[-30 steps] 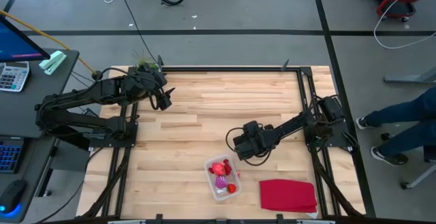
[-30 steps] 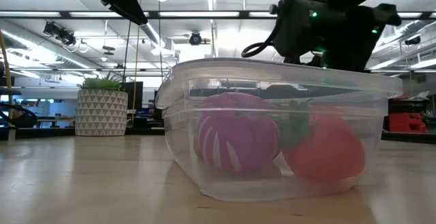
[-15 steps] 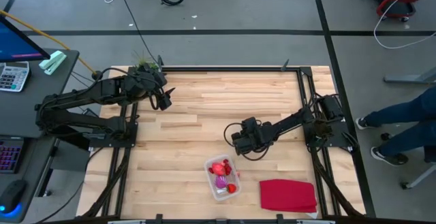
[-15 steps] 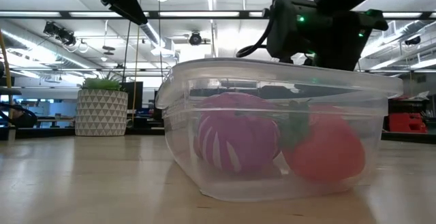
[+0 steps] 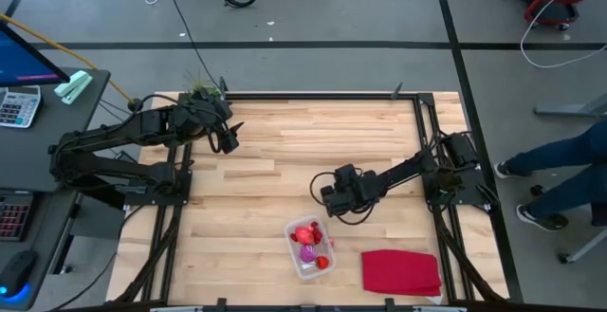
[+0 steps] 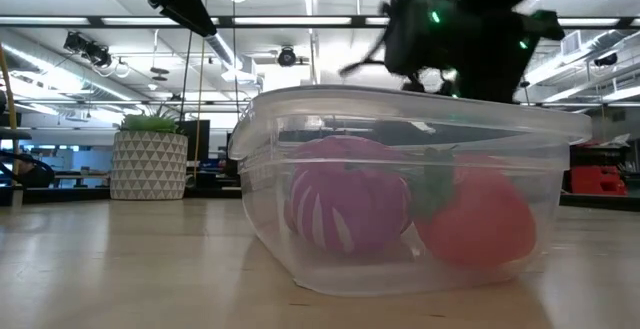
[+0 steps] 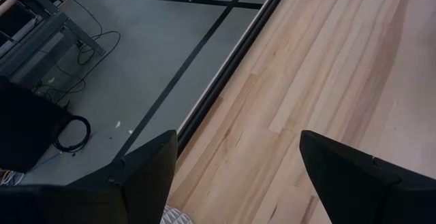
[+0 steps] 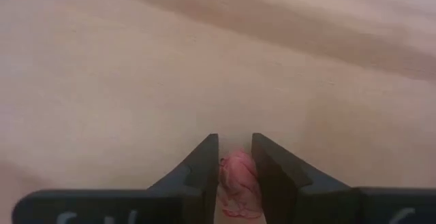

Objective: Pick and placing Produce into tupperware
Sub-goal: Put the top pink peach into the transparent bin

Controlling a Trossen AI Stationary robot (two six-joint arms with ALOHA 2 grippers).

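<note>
The clear tupperware [image 5: 310, 247] [image 6: 400, 199] stands near the table's near edge. It holds a purple piece [image 6: 347, 207], a larger red-pink piece [image 6: 478, 219] and small red ones [image 5: 322, 263]. My right gripper [image 5: 332, 193] [image 8: 235, 142] hovers just beyond the tupperware's far side, pointing down, shut on one small red piece [image 8: 238, 176]. My left gripper [image 5: 228, 141] [image 7: 238, 176] waits open near the table's far-left corner, holding nothing. My right gripper pinches the small red piece [image 8: 240, 173] between its two fingers [image 8: 203, 166], coming from above and pointing down at the wood. The piece sits a little back from the fingertips, and bare table shows beyond them. Its lower part is cut off by the picture's edge.
A folded red cloth [image 5: 400, 272] lies to the right of the tupperware near the table's near-right corner. A green plant in a patterned white pot [image 6: 149, 162] [image 5: 204, 89] stands at the far-left corner. Bare wood [image 5: 313, 137] spans the table's middle.
My right gripper has drifted a little toward the table's left and far edges, away from the tupperware. The tupperware and the pieces in it have stayed put.
</note>
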